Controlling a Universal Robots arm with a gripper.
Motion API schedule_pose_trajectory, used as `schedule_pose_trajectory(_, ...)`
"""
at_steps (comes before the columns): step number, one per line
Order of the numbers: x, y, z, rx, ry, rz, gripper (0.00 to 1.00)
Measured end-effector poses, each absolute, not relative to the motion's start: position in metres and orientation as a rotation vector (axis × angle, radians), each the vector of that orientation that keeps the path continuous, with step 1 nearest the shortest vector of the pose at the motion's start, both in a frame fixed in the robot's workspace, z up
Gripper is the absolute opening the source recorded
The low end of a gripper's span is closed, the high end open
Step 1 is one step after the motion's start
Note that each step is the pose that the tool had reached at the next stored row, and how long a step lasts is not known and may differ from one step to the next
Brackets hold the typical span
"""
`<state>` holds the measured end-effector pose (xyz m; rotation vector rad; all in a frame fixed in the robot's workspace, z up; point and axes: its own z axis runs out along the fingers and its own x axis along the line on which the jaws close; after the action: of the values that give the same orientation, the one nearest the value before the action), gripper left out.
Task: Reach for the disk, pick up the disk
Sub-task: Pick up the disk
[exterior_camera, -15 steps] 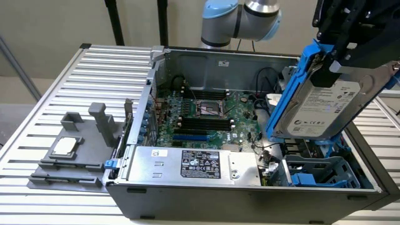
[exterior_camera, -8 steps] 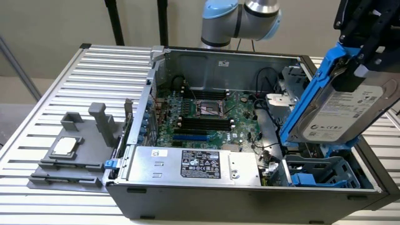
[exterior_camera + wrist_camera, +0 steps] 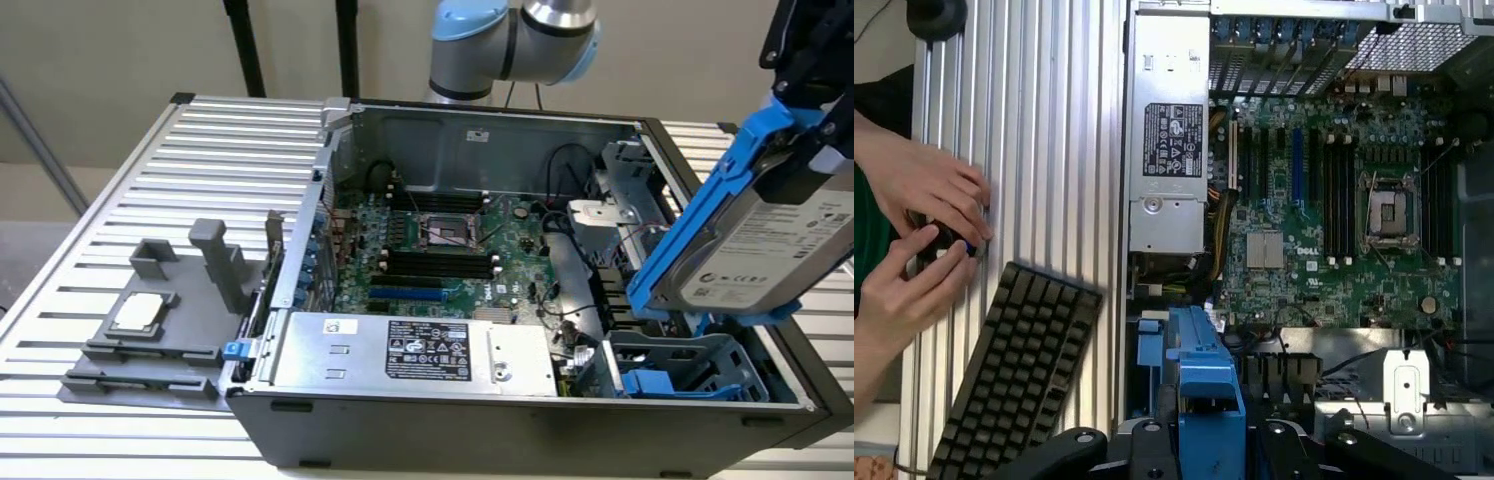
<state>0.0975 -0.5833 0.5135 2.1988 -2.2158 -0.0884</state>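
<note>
The disk (image 3: 767, 245) hangs in the air above the open computer case (image 3: 534, 400), near the exterior view's right edge, tilted with its white label facing out and its blue carrier (image 3: 707, 200) framing it. The pincer (image 3: 807, 110) is closed on the disk from above, so the pick-up looks done or nearly so, and the disk is clear of the blue drive bay (image 3: 681, 365) below it. In the wrist view the carrier (image 3: 1199, 400) sits between the dark fingers (image 3: 1144, 440), with the motherboard (image 3: 1334, 210) and the power supply (image 3: 1169, 160) beyond. To carry the step well, the grip should hold firm on the carrier's sides, since the disk hangs tilted and could swing or slip; any lift is best kept straight up and slow, so the lower corner does not catch the bay or the cables (image 3: 587, 300) nearby. On the slatted worktop (image 3: 200, 180) beside the case, a person's hands (image 3: 924, 220) work at a small dark object near a keyboard (image 3: 1014, 370), well apart from the disk.
</note>
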Motion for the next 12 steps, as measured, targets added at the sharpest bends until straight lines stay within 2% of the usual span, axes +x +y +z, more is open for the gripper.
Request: schedule_pose_trajectory(12, 0.120, -0.584, 0.510, 2.216, -2.195, -0.092, 0.33)
